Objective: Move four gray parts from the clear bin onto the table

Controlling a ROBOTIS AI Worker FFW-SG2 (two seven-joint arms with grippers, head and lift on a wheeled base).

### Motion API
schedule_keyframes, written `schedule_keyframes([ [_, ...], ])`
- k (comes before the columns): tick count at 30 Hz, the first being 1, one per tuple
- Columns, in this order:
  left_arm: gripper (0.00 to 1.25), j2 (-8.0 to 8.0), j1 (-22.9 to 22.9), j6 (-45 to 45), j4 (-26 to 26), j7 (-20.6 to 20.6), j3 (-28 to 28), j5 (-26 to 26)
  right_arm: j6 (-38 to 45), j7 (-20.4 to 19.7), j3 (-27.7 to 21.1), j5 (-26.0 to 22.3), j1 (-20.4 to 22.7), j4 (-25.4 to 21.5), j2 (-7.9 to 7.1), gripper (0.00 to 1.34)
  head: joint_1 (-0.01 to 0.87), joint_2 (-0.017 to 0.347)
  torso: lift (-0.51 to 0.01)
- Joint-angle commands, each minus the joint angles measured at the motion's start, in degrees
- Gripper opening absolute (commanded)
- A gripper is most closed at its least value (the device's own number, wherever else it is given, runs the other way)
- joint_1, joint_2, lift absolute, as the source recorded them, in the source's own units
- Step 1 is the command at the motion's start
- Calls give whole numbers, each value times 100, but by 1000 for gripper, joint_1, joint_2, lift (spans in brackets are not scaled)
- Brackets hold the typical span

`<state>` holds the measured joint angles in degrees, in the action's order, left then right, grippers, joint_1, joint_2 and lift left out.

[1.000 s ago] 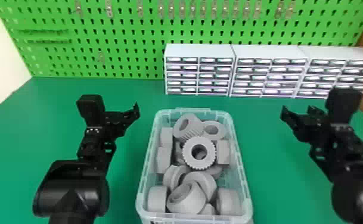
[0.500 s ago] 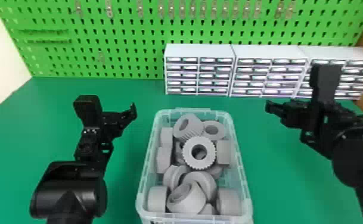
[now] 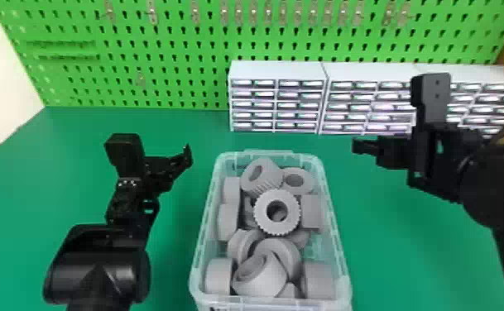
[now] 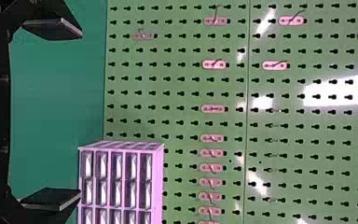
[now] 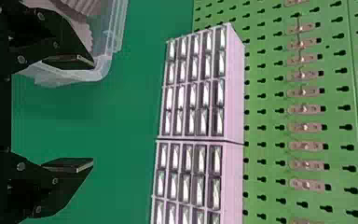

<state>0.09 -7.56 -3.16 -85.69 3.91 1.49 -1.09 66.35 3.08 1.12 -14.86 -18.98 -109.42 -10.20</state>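
Gray, thick-walled round parts (image 3: 264, 215) are lying heaped in the clear plastic bin (image 3: 204, 225), which is standing on the green bench (image 3: 391, 252) between my left tool (image 3: 157, 155) and my right tool (image 3: 433, 136). From my left tool, the pile is sitting to the right, well apart; from my right tool, it is sitting to the left, also apart, and I am touching neither the bin nor the parts. My left tool is hovering with its two flat black fingers (image 4: 51, 27) spread wide. My right tool is holding its own pair spread too, and in its wrist view a corner of the bin is showing behind one of them.

As for how the parts are looking: a ring with fine teeth around its edge is lying near the middle, on top, its round hole facing up. Just beyond it, a ribbed piece (image 3: 269, 178) is leaning over, its hole tilted to the left, and a plainer ring (image 3: 307, 182) is resting beside that one. Toward the bin's near end, a smooth, wide ring (image 3: 269, 281) is tipping against its neighbors. Several smooth-sided pieces are lining the long walls, and all are showing the same matte gray.
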Motion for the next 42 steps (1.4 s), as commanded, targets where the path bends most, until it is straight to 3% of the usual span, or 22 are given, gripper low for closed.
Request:
schedule_keyframes([
  [1, 1155, -24, -18, -9, 0, -4, -53, 4, 396, 0, 99, -255, -237, 8, -114, 815, 693, 72, -52],
  [19, 1155, -24, 0, -9, 0, -4, -123, -23, 1486, 0, 345, -668, -774, 61, -158, 812, 693, 72, -52],
  [27, 1155, -24, -35, -9, 0, -4, -140, -5, 1714, 0, 749, -1090, -1169, 412, -228, 812, 693, 72, -52],
  [42, 1155, -24, 0, -88, 0, -4, -79, 83, 1785, 0, 1804, -1432, -1986, 1353, -193, 812, 693, 72, -52],
])
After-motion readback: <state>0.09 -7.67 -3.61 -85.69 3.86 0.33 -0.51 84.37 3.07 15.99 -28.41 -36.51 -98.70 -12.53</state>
